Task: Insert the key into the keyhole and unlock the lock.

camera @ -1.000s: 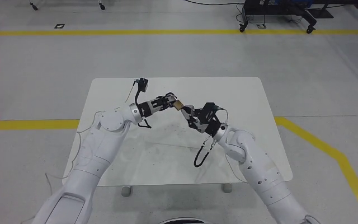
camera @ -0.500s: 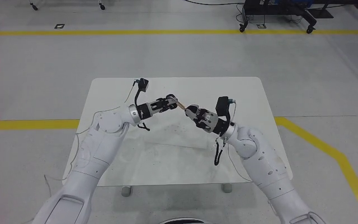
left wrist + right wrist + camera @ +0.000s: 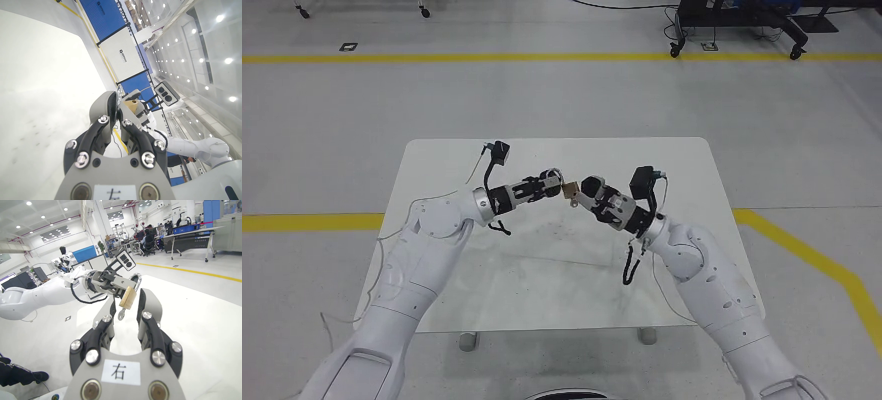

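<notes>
A brass padlock [image 3: 129, 300] hangs in the air over the white table [image 3: 682, 170], and my left gripper [image 3: 130, 283] is shut on its silver shackle [image 3: 137, 280]. A small silver key [image 3: 121, 314] sticks out of the bottom of the lock body. My right gripper [image 3: 127, 311] is open, one finger on each side of the key and lock without touching them. In the top view the padlock [image 3: 568, 188] sits between the left gripper [image 3: 554, 185] and the right gripper [image 3: 587, 190]. In the left wrist view, the left gripper [image 3: 118, 102] pinches the shackle [image 3: 119, 94], with the brass body [image 3: 132, 106] just beyond.
The tabletop [image 3: 189, 317] under both arms is bare. A black cable [image 3: 630, 265] loops off the right forearm above the table. Yellow floor lines [image 3: 542, 57] run beyond the far edge.
My right gripper has turned a little and opened beside the padlock. The left arm with the padlock has stayed almost still.
</notes>
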### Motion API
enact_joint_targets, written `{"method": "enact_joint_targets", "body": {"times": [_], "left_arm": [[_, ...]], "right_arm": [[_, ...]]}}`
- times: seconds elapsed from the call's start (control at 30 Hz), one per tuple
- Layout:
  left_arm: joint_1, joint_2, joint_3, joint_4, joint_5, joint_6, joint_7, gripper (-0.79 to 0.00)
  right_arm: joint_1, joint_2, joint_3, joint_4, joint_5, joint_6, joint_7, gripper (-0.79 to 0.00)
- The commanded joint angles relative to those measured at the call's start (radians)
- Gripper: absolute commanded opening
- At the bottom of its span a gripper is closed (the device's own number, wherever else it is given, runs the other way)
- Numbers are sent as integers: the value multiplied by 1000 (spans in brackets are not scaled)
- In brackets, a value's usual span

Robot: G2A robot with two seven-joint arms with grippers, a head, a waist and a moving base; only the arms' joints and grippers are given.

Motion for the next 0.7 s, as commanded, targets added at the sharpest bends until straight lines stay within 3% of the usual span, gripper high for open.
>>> {"method": "enact_joint_targets", "body": {"times": [0.0, 0.1, 0.17, 0.23, 0.27, 0.43, 0.67], "left_arm": [[-2, 1, -2, 5, -10, 5, -9, -785], [-14, 4, -4, 16, -2, 30, -40, -785], [-23, 6, 5, 21, 35, 50, -56, -785], [-36, 7, 27, 24, 92, 89, -81, -785], [-43, 7, 40, 28, 129, 113, -81, -785], [-85, -8, 131, 58, 264, 268, -86, -785], [-143, -37, 225, 130, 363, 379, -39, -785]], "right_arm": [[-5, 2, 6, 1, -4, -3, -14, -425], [-18, 8, 39, 1, -14, 1, -47, -400], [-32, 13, 69, -8, -33, 19, -75, -280], [-49, 18, 97, -20, -45, 29, -101, -55], [-57, 21, 114, -28, -54, 39, -114, 0], [-88, 28, 155, -56, -87, 66, -147, 0], [-88, 28, 155, -56, -87, 66, -147, 0]]}}
